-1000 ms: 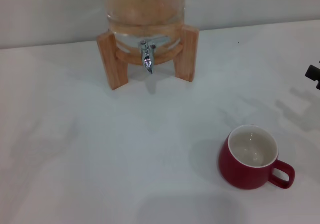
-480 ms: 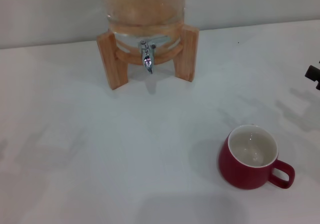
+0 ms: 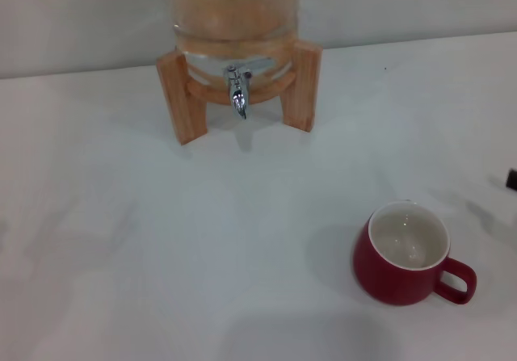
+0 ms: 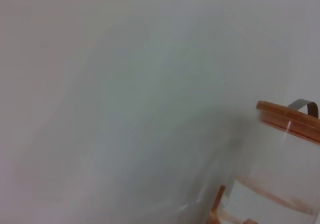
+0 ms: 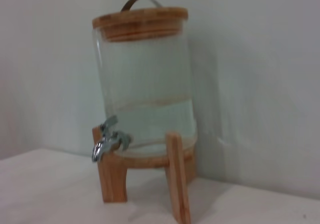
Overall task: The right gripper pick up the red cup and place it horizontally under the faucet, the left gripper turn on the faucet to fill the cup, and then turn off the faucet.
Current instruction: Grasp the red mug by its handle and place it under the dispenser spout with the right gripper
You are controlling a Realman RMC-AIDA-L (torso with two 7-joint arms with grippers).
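The red cup stands upright on the white table at the front right, white inside showing, its loop handle pointing right. The chrome faucet hangs from the clear dispenser in its wooden stand at the back centre; it also shows in the right wrist view. Only a small black sliver of my right gripper shows at the right edge of the head view, beyond and to the right of the cup, apart from it. My left gripper is out of view.
The dispenser jar holds water and has a wooden lid with a metal handle; its top also shows in the left wrist view. A pale wall runs behind the table.
The black part of my right gripper at the right edge has dropped lower and slid further out of the head view. The cup and dispenser have not moved.
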